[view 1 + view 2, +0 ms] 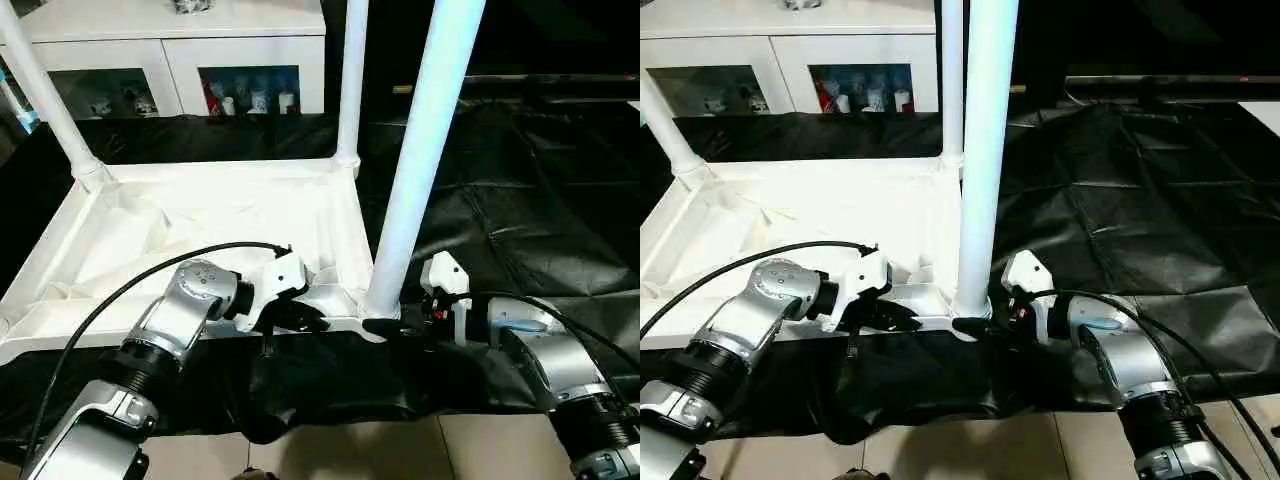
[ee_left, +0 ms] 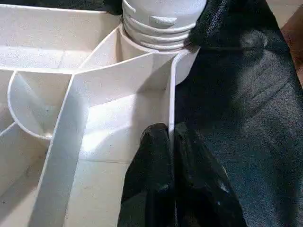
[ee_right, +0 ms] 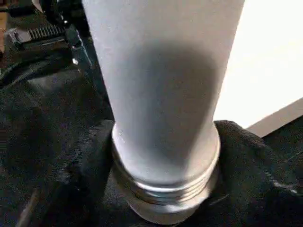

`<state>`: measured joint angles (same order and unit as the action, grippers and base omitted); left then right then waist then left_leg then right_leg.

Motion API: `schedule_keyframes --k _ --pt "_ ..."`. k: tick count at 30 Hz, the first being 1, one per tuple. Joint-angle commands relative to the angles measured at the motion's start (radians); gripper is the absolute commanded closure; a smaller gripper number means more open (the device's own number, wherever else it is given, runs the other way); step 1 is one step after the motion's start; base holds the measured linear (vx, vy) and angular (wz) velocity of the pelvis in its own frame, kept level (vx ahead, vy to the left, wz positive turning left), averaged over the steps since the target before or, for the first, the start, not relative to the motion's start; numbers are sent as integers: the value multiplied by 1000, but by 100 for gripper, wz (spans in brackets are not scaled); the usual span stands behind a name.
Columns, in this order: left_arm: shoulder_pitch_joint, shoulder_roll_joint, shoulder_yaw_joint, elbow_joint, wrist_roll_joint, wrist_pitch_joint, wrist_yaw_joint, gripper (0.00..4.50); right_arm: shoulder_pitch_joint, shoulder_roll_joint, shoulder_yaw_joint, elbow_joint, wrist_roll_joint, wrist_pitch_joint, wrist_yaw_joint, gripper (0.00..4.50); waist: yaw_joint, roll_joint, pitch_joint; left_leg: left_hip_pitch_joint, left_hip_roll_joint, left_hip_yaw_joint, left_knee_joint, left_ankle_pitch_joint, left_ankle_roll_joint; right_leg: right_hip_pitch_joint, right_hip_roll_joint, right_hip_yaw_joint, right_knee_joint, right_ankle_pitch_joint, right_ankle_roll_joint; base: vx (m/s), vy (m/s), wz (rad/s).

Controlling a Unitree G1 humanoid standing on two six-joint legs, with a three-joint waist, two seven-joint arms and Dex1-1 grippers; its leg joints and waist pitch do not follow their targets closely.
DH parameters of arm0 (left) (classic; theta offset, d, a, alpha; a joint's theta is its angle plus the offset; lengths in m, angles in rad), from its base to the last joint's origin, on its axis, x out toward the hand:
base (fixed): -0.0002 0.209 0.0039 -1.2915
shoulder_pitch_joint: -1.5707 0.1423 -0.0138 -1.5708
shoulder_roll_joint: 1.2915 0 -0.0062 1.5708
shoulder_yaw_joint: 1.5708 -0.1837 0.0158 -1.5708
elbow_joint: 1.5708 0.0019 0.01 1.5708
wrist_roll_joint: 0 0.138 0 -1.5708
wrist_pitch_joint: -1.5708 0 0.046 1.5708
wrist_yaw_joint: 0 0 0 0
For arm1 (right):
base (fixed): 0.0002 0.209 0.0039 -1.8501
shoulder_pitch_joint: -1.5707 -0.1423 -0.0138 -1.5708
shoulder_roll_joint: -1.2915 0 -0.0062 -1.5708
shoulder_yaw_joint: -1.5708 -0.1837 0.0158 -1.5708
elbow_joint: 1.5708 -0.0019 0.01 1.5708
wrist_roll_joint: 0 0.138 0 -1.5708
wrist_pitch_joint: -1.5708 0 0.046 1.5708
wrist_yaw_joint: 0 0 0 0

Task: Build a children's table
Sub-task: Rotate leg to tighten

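The white tabletop (image 1: 200,200) lies upside down on a black cloth, ribs facing up. Three white legs stand in its corner sockets: one at the far left (image 1: 45,100), one at the far right (image 1: 352,80) and a thick near-right leg (image 1: 425,150). My left gripper (image 1: 305,320) is shut on the thin near rim wall of the tabletop (image 2: 118,80), just beside the near-right socket, where the leg's threaded end (image 2: 158,26) sits. My right gripper (image 1: 395,323) is at the base of that near-right leg (image 3: 161,94), low against the socket on its right side.
A white cabinet (image 1: 170,60) with glass fronts stands behind the work. The black cloth (image 1: 520,200) covers the surface to the right and hangs over the near edge onto the tiled floor (image 1: 400,450). Black cables run along both forearms.
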<state>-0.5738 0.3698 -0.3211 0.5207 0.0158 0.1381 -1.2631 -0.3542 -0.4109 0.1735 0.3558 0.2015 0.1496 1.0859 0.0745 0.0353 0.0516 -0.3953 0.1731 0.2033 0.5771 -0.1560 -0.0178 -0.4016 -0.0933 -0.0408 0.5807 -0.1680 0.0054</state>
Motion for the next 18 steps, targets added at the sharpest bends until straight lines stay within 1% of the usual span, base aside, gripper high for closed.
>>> schedule_keyframes --k 1,2,4,5,6,7,8,9,11,12,13,14,15,16,17,18 --pt "5 -1 -9 -5 -26 5 -38 450 4 7 -8 -28 14 15 -8 149 0 -23 -68 29 57 -22 -64 -240 57 34 -53 29 -57 -247 -224 0 0 0" --pt "4 -2 -7 -2 -26 4 -34 450 9 15 -10 -27 15 17 -16 159 0 -22 -69 28 57 -22 -64 -237 58 34 -53 29 -56 -242 -226 0 0 0" --pt "1 -7 -2 6 -24 6 -18 450 15 32 -16 -11 8 12 -52 164 1 -22 -68 28 56 -21 -63 -234 60 34 -53 30 -57 -238 -226 0 0 0" --pt "-2 -13 3 13 -22 12 0 450 12 45 -23 7 -5 6 -93 167 0 -20 -68 27 55 -22 -63 -240 55 34 -53 30 -58 -248 -225 0 0 0" --pt "-8 -25 11 23 -18 25 31 450 6 62 -31 35 -25 -5 -151 171 -4 -19 -67 27 54 -23 -65 -252 46 33 -53 29 -58 -265 -223 0 0 0" --pt "-18 -45 24 41 -12 43 82 450 -4 84 -42 69 -46 -12 -223 171 -12 -19 -64 27 52 -24 -67 -274 30 31 -53 29 -62 -292 -219 0 0 0" --pt "-25 -58 32 54 -9 50 114 450 -9 98 -49 88 -57 -15 -264 173 -15 -18 -64 28 51 -24 -67 -291 19 29 -53 29 -63 -311 -217 0 0 0" --pt "-38 -94 49 82 -5 64 186 450 -22 136 -68 127 -70 -11 -360 173 -24 -20 -62 30 50 -27 -69 -318 0 28 -54 29 -67 -352 -208 0 0 0" --pt "-43 -108 52 93 -2 66 210 450 -28 155 -79 142 -71 -3 -402 174 -28 -20 -63 31 49 -30 -70 -343 -10 30 -53 28 -72 -394 -190 0 0 0" --pt "-64 -165 58 131 11 75 304 450 -52 221 -108 187 -78 23 -536 174 -34 -16 -60 33 49 -30 -71 -367 -11 22 -51 31 -75 -400 -188 0 0 0" --pt "-66 -167 58 133 12 75 309 450 -54 224 -109 190 -78 24 -542 174 -35 -17 -58 36 49 -31 -72 -383 -16 20 -51 29 -78 -418 -185 0 0 0" --pt "-82 -213 56 155 20 79 363 450 -69 267 -99 216 -98 19 -606 174 -37 -18 -59 37 45 -34 -72 -403 -21 25 -53 27 -81 -453 -173 0 0 0" --pt "-82 -213 56 155 20 79 363 450 -69 267 -99 216 -98 19 -606 174 -40 -16 -59 38 47 -36 -74 -412 -25 22 -54 27 -85 -467 -165 0 0 0" --pt "-82 -213 56 155 20 79 363 450 -69 267 -99 216 -98 19 -606 174 -39 -16 -59 39 47 -35 -73 -415 -26 22 -53 27 -85 -467 -161 0 0 0" --pt "-90 -236 51 162 23 80 378 450 -79 291 -86 227 -110 12 -629 174 -41 -14 -60 37 47 -34 -74 -413 -22 22 -52 29 -85 -451 -162 0 0 0" --pt "-95 -248 46 163 24 80 380 450 -86 305 -78 233 -115 6 -636 174 -41 -12 -60 37 47 -35 -75 -414 -21 21 -52 29 -86 -441 -161 0 0 0"
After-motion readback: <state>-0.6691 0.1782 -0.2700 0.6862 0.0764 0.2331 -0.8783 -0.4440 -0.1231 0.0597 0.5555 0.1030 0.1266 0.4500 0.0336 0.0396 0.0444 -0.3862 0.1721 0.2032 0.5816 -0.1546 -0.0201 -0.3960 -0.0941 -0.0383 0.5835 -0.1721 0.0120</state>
